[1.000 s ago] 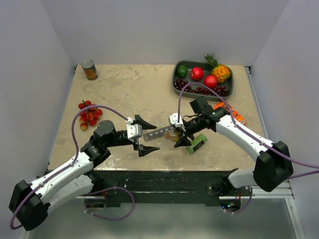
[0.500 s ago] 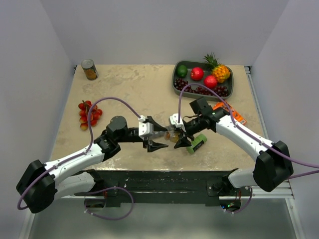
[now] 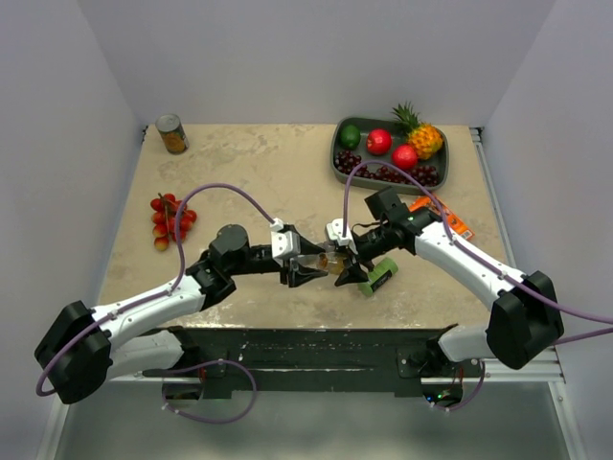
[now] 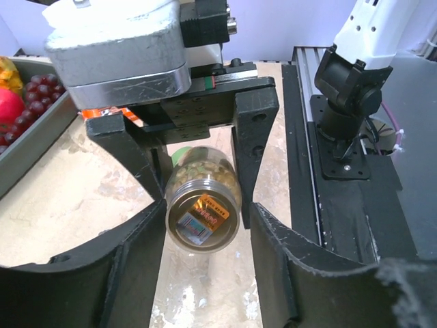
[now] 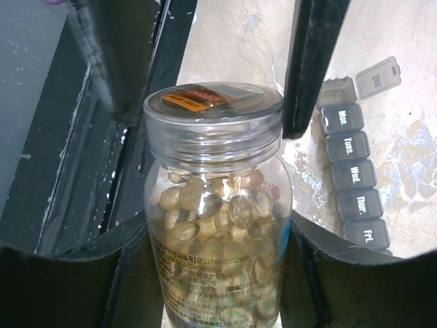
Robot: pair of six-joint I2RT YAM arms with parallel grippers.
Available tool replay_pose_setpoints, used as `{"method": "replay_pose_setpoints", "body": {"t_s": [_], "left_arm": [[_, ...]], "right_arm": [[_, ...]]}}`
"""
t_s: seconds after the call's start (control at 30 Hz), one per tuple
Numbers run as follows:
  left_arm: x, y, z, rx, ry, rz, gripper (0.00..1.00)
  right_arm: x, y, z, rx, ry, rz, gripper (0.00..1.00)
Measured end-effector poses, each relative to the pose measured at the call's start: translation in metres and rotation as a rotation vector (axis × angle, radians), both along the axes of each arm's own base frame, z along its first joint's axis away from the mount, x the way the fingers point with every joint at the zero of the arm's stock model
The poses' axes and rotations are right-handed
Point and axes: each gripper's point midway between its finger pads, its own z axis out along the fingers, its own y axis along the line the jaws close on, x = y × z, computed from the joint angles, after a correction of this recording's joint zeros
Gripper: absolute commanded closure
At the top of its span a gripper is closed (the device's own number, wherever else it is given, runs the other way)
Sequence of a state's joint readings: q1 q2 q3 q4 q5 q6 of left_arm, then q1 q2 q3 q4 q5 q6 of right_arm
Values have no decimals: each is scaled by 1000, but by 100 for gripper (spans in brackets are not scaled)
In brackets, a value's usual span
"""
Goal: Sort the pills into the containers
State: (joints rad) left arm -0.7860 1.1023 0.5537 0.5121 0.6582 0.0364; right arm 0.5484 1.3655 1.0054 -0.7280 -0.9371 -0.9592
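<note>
Two arms meet here: our right gripper is clamped on the clear bottle of pills, its long axis pointing cap-first at our left gripper, whose jaws stand apart either side of the cap, so we reckon left does the unscrewing. Only the right wrist view shows the containers, lying on the worktop beside the bottle, end lid up.

pills in bottle | containers on table, beside bottle | tray behind, right
</note>
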Motion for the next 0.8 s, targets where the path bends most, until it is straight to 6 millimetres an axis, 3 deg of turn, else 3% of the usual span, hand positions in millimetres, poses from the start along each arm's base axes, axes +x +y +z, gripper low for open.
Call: {"method": "replay_pose_setpoints", "body": {"t_s": [0.13,0.23,0.33,0.37,0.4,0.63,0.8], "left_arm": [[-3,-3,-2,3,11,-7,38],[-4,-5,-4,7,15,-4,46],[-1,-4,-4,6,17,14,70],[0,-4,-4,6,21,18,90],[0,-4,-4,7,22,20,100],[3,-4,-7,10,152,76,100],[12,-1,-11,-9,514,243,100]], "right_arm": [[0,0,0,1,-2,0,100],[0,0,0,2,-3,1,100],[0,0,0,2,-2,1,100],[0,0,0,2,-1,0,100],[0,0,0,0,0,0,100],[-2,-1,-2,-8,29,-15,100],[5,0,-5,-13,16,-50,100]]}}
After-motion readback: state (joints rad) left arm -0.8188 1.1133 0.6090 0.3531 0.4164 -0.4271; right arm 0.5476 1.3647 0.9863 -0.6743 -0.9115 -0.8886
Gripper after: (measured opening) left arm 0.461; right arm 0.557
